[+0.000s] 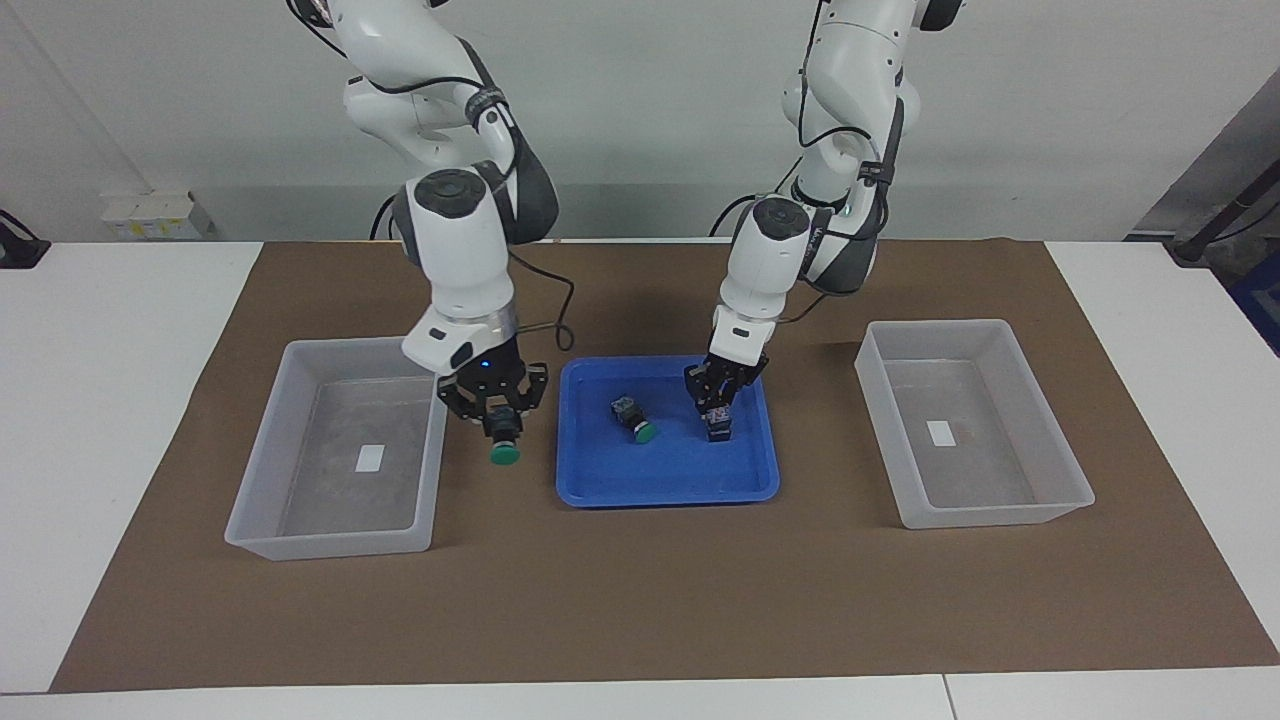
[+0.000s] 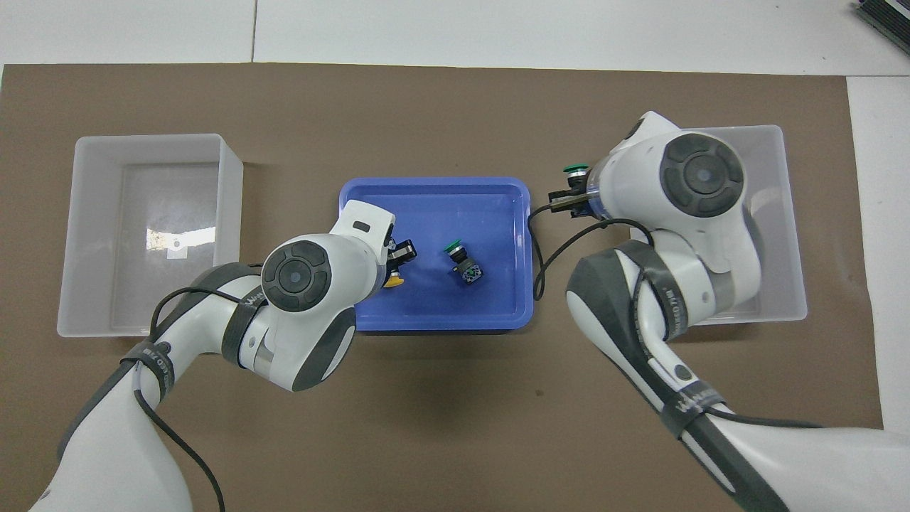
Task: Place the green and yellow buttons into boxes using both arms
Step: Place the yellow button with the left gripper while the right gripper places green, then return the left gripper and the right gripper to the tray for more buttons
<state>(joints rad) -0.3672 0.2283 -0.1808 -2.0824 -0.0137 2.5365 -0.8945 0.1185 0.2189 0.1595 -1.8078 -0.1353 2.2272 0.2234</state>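
Observation:
My right gripper (image 1: pixel 497 412) is shut on a green button (image 1: pixel 505 451) and holds it with its cap sideways over the brown mat between the blue tray (image 1: pixel 668 482) and the box (image 1: pixel 262 440) at the right arm's end. The overhead view shows this right gripper (image 2: pixel 573 193) and the button's green cap (image 2: pixel 576 169) beside the tray. My left gripper (image 1: pixel 721 408) is down in the tray, shut on a yellow button (image 2: pixel 393 281) whose black body (image 1: pixel 718 428) shows below the fingers. A second green button (image 1: pixel 633 420) lies loose in the tray's middle.
The other box (image 1: pixel 880 400) stands at the left arm's end of the table. Both boxes hold only a white sticker. A brown mat (image 1: pixel 640 590) covers the table, and the white tabletop shows around it.

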